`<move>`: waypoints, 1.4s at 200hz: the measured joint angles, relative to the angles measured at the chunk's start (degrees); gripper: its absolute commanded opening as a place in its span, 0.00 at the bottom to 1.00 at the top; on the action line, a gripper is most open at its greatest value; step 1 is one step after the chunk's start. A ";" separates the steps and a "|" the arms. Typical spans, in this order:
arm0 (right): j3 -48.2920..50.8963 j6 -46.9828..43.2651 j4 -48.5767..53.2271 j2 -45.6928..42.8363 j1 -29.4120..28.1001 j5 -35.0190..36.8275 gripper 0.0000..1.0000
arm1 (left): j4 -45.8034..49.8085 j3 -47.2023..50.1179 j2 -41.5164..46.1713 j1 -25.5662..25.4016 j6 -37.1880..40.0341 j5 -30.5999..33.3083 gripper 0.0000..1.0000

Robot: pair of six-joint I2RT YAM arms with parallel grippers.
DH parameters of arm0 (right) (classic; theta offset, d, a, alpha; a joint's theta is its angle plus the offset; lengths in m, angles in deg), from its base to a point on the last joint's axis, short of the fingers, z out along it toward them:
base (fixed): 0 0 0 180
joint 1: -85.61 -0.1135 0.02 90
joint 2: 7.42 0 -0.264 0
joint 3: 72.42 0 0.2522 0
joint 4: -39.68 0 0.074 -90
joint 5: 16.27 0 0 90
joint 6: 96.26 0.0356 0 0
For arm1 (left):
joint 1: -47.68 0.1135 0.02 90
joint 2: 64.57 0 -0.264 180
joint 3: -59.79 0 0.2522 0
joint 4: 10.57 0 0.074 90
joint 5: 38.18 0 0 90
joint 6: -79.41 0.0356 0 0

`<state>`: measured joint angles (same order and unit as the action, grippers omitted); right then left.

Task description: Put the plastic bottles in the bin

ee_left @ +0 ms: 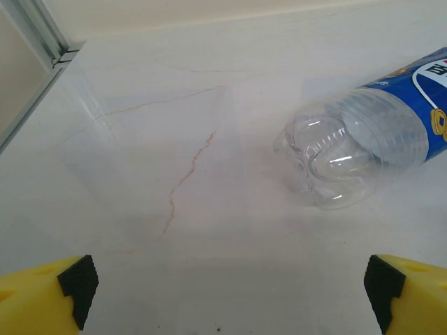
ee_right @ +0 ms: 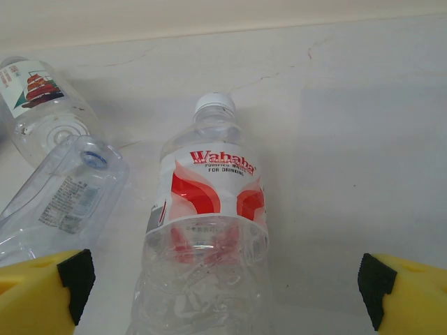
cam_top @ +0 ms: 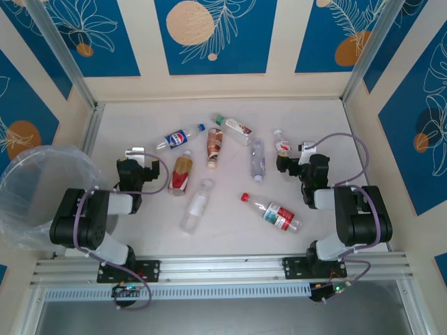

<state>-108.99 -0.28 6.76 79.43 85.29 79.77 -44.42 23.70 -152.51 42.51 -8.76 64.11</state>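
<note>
The table (cam_top: 328, 122) holds all eight plastic bottles, scattered on their sides across its middle and far half. The bin (cam_top: 28, 174), a wide bag-lined bucket, stands off the table's left edge beside the left arm, with nothing visible in it, so the task looks barely begun. The step in hand appears to be a first pick. The left gripper (cam_top: 136, 152) hangs with its jaws spread wide over bare tabletop, and its wrist view shows the base of the blue-labelled bottle (ee_left: 356, 146) ahead and to the right. It should shift that way, straddle the barrel across its width and close on the ribbed middle, since a round, light bottle will likely roll or squirt out of a grip near the end. The right gripper (ee_right: 227, 293) is likewise released. It is lined up over the Wahaha bottle (ee_right: 209, 230), which lies lengthwise between its fingers (ee_right: 77, 279), so it should come down squarely before closing. That bottle is clear and crinkled, with a red-and-white label and its white cap (ee_right: 214, 103) pointing away. Just left of it lie a plain clear bottle (ee_right: 63, 195) and a ship-labelled bottle (ee_right: 38, 98).
</note>
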 measured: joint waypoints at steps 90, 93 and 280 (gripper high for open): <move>0.00 0.00 0.02 0.00 0.00 0.00 0.99 | 0.02 0.00 0.00 0.00 0.00 0.00 0.99; 0.00 0.00 0.00 0.00 0.00 0.00 0.99 | 0.00 0.00 0.00 0.00 0.00 0.00 0.99; -1.22 -0.22 6.25 -2.80 -0.11 -0.44 0.99 | 9.40 -3.32 4.07 -0.13 0.17 -0.87 0.99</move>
<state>-110.21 -0.50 13.01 76.63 85.18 79.34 -35.02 20.38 -148.45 42.38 -8.59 63.24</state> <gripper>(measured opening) 0.992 0.992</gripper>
